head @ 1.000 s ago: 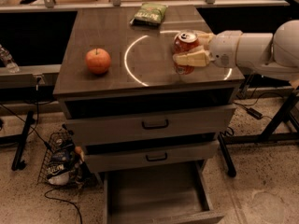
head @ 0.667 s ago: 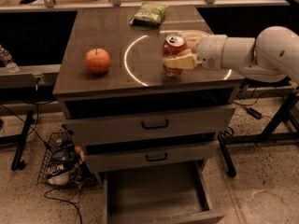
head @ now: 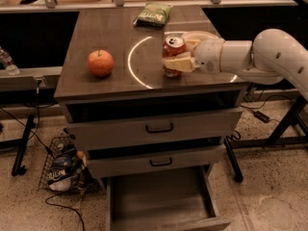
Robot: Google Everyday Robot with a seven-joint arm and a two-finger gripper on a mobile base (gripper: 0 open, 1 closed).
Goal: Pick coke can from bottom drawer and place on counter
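Observation:
The coke can [head: 173, 49], red with a silver top, stands upright inside the white ring on the counter [head: 110, 37]. My gripper [head: 180, 54] reaches in from the right and is opening around the can, one cream finger [head: 179, 63] across its front and the other behind it. The white arm runs off to the right. The bottom drawer [head: 163, 201] is pulled open below, its floor bare.
A red-orange apple [head: 100, 63] sits on the counter's left. A green chip bag [head: 153, 14] lies at the counter's back. Two upper drawers with black handles are shut. A wire basket [head: 61, 170] with items sits on the floor at left.
My gripper has carried the can leftward over the counter, further into the white ring, and lowered it toward the surface.

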